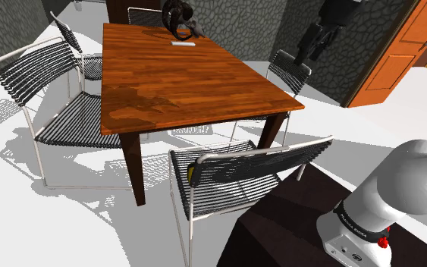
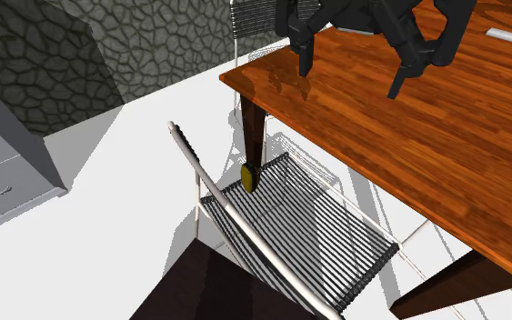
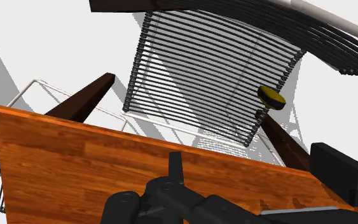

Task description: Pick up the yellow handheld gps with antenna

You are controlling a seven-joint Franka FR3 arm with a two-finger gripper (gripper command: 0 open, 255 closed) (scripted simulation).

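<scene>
White arm [image 1: 409, 178], black lettered band [image 1: 358, 220], black pincer [image 2: 349, 82]

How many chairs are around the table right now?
5, placed by the shoulder view around the table: left chair, upper-left chair, far-end chair, right chair, and near chair holding the yellow GPS. Others may be hidden.

The light is bright and even, coming from above. The white floor [image 1: 22, 227] is nearly washed out, and the wire chairs [image 1: 52, 83] throw fine striped shadows across it toward the shoulder view's left. The wooden tabletop [image 1: 204, 76] has a dark shadow near its front left corner. The stone walls [image 2: 45, 55] look dim. The yellow GPS [image 2: 249, 175] appears dull olive at the seat's edge.
</scene>
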